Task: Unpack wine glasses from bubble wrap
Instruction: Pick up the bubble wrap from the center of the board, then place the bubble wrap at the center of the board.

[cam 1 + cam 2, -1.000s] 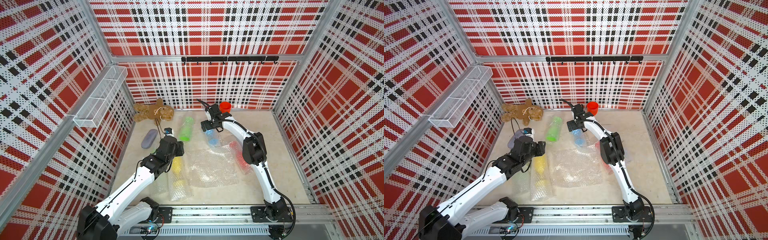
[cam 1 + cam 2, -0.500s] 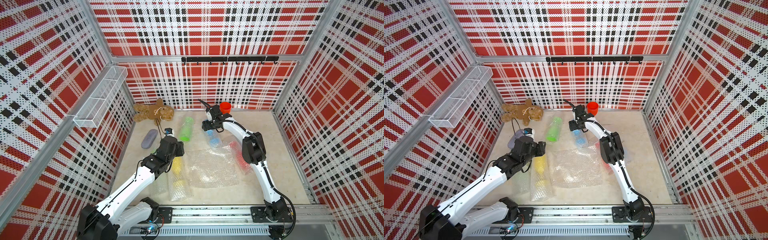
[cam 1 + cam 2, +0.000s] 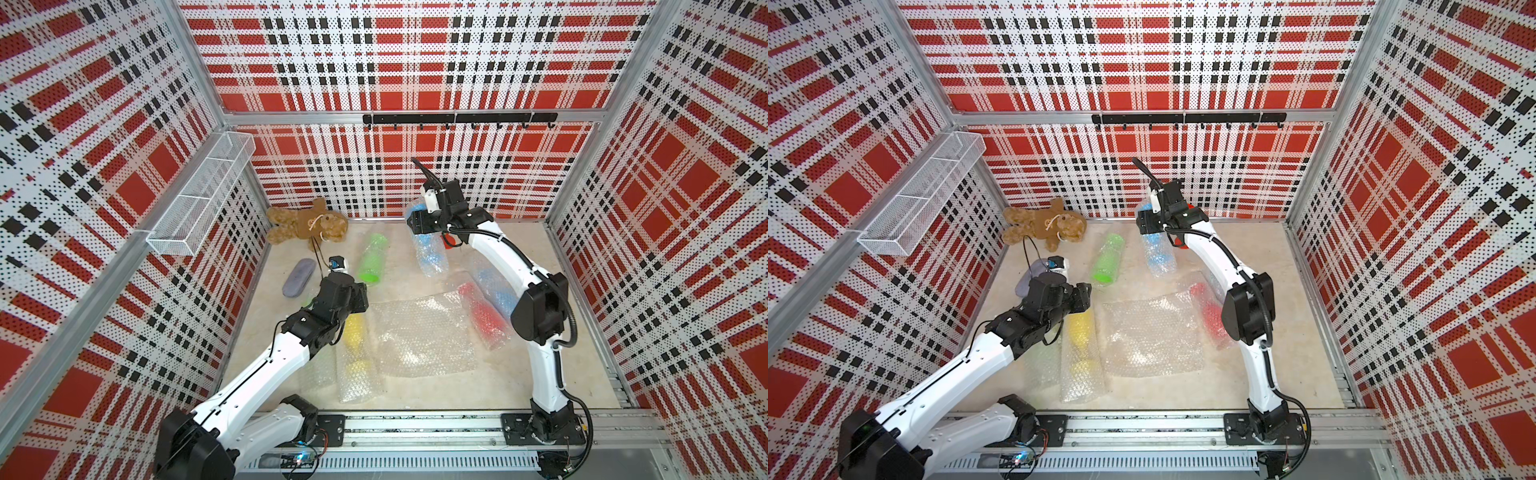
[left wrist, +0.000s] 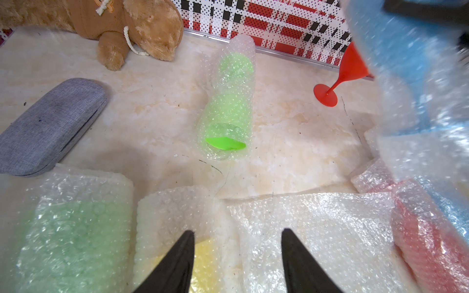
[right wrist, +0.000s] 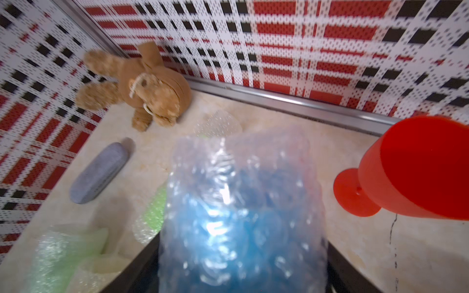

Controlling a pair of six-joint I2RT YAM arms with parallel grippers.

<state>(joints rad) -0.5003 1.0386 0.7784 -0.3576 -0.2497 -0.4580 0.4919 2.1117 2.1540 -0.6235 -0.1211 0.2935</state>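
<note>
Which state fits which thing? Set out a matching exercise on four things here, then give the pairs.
1. red plastic goblet by the back wall
2. blue plastic goblet nearer that wall
3. yellow plastic goblet
4. grey oval fabric pouch

A. in bubble wrap, lying below the open left gripper
B. unwrapped, standing upright
C. unwrapped, lying flat
D. in bubble wrap, clamped in the right gripper

Pairs: 1-B, 2-D, 3-A, 4-C
</note>
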